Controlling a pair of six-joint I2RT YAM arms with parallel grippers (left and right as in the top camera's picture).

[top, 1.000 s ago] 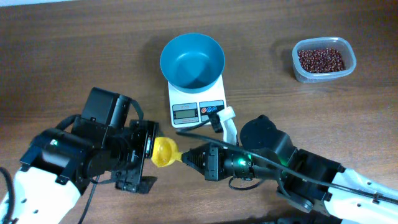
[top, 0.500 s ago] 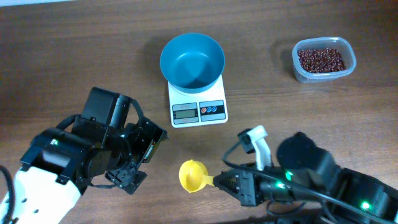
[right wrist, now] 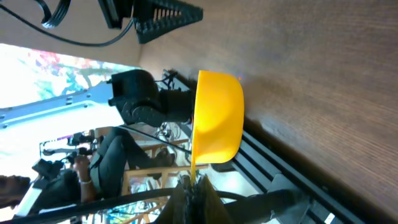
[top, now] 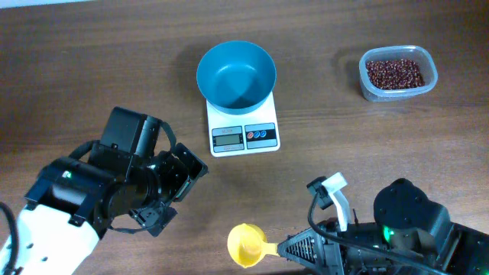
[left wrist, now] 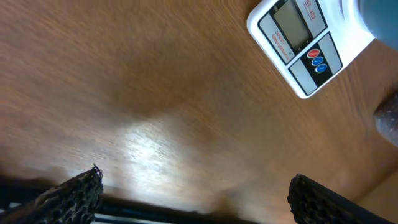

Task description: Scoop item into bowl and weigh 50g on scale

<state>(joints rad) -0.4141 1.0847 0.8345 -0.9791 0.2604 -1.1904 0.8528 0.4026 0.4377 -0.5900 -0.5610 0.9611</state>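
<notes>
The teal-blue bowl (top: 236, 74) stands empty on the white scale (top: 243, 131), whose display and buttons also show in the left wrist view (left wrist: 303, 45). The reddish-brown beans (top: 394, 72) lie in a clear tub (top: 397, 92) at the far right. My right gripper (top: 287, 247) is shut on the handle of a yellow scoop (top: 245, 244) at the table's front edge; the empty scoop also shows in the right wrist view (right wrist: 217, 118). My left gripper (top: 182, 186) is open and empty, left of the scale.
The table's front edge lies just under the scoop, with a black rail (right wrist: 292, 168) beyond it. Bare wood lies between the scale and the tub.
My right gripper has pulled the yellow scoop back from beside the left gripper to the table's front edge. The left gripper has turned slightly and stays open.
</notes>
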